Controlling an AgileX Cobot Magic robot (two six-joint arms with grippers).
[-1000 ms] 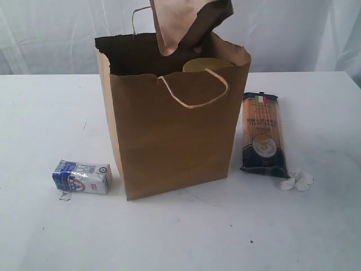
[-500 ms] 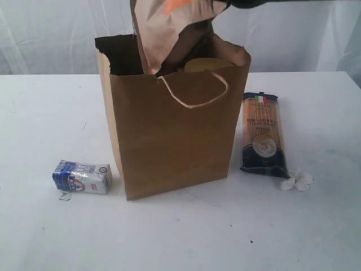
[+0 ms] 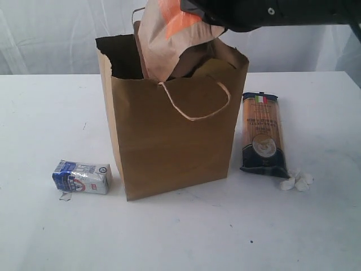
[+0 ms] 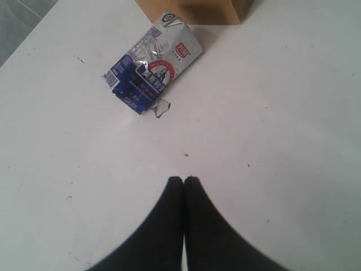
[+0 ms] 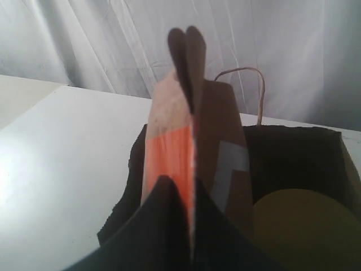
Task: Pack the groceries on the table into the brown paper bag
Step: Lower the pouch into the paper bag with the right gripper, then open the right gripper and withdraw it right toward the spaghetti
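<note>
Currently, right tool (image 3: 197,10): clenched on the upper edge of the brown pouch (image 3: 163,45), its two dark fingers (image 5: 179,51) pressed flat against either side of the pouch; it enters from the upper right of the exterior frame.
Brown pouch: hangs tilted at the top middle of the frame, orange patch and pale face showing; its lower end dips behind the front rim of the brown paper bag (image 3: 169,135), into the open mouth.
Brown paper bag: upright in the middle of the frame on the bench (image 3: 45,113), mouth open, rim ragged; front loop handle (image 3: 197,107) droops against the front wall, rear handle (image 5: 248,84) stands up behind.
Gold-lidded jar (image 5: 299,226): inside the bag, beside the hanging pouch (only the round lid shows).
Small blue-white carton (image 3: 82,176): on its side at the lower left, just beside the bag's bottom corner, apart from it.
Long pasta packet (image 3: 262,135): flat on the bench at the right, near the bag, not touching it.
White bits (image 3: 297,182): a small cluster at the packet's lower right corner.
Left tool (image 4: 183,183): clamped shut on nothing, tips together, above bare bench near the carton.
</note>
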